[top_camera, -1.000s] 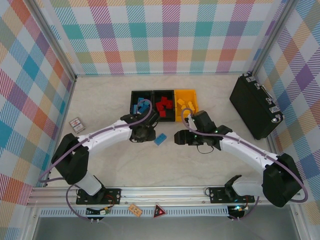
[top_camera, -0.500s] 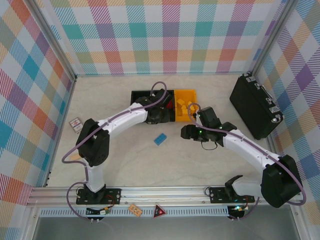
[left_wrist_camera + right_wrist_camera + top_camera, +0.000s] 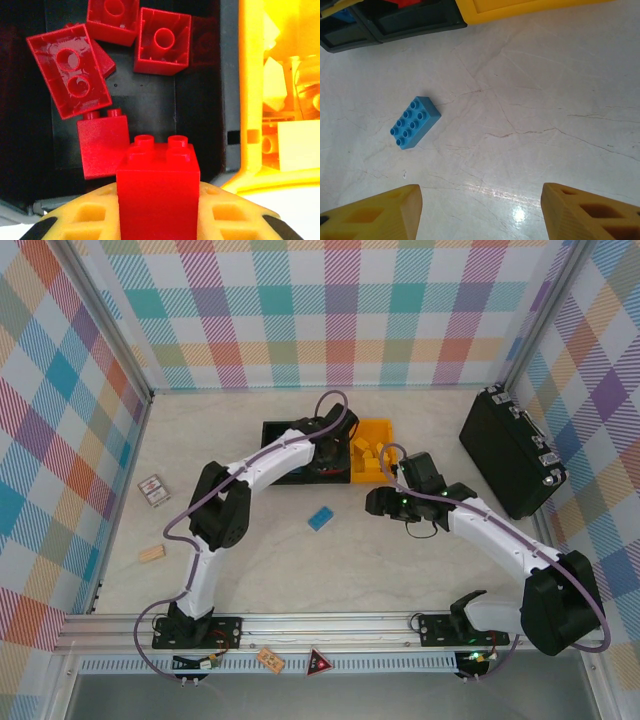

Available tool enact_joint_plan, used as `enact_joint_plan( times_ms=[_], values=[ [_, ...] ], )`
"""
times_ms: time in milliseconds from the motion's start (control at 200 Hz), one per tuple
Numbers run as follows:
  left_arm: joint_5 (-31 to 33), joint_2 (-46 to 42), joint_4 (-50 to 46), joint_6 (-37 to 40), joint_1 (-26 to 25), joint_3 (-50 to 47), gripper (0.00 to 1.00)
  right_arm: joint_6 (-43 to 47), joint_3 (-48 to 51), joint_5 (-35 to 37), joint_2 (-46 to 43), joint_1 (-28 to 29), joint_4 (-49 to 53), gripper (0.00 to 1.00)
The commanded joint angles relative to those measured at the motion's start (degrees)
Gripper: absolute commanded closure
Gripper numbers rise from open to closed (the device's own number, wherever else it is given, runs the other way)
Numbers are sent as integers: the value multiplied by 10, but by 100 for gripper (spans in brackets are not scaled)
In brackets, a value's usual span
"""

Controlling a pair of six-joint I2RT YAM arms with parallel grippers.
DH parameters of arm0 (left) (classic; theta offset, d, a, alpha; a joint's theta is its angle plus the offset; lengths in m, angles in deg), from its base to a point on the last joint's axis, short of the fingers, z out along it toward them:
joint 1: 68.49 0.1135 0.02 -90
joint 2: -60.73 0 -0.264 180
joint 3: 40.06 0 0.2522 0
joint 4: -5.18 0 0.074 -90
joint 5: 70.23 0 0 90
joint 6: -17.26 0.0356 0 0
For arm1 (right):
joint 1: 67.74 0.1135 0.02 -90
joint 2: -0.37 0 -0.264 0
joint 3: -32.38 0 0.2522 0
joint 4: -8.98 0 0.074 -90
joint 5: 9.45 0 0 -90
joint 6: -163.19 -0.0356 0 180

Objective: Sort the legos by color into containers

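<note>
The left gripper [image 3: 157, 216] pinches a red studded plastic brick [image 3: 157, 182] between its yellow fingers [image 3: 85, 216], studs pointing away from the wrist, and hangs over the near end of the middle black plastic bin [image 3: 150, 107]. Five more loose red bricks [image 3: 70, 77] lie in that bin, three of them hollow side up. Touching it on the right is the yellow-orange plastic bin [image 3: 245, 100] with pale yellow bricks [image 3: 300, 145] inside. From above, the left arm reaches far across to the row of bins [image 3: 283, 430]. The right gripper [image 3: 481, 210] hovers above the pale marbled table [image 3: 545, 100] with its fingers spread wide and nothing between them. A light-blue eight-stud brick [image 3: 415, 123] lies on the table, studs up, near the bins and left of that gripper. A large black hard case [image 3: 510, 450] stands at the far right, and a tan wooden block [image 3: 152, 554] lies at the left.
</note>
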Motion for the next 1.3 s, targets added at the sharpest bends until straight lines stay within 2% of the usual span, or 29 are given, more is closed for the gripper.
enact_joint_plan(
  times_ms=[0, 95, 215, 530, 910, 1295],
  values=[
    [7, 17, -25, 10, 8, 35, 73, -1, -11, -2, -9, -6, 10, 36],
    [14, 26, -35, 7, 8, 48, 58, -2, -11, -6, -9, -8, 9, 36],
    [8, 12, -25, 4, 8, 39, 49, -3, -11, -8, -9, -9, 8, 36],
    [-13, -75, 6, 13, -7, -31, 48, -4, -10, -17, -14, -9, 12, 36],
    [-55, -210, 79, 36, -19, -215, 48, -4, 10, -40, -46, -9, 21, 35],
    [-95, -278, 112, 78, -38, -337, 47, 7, 37, -87, -90, -8, 19, 30]
  ],
)
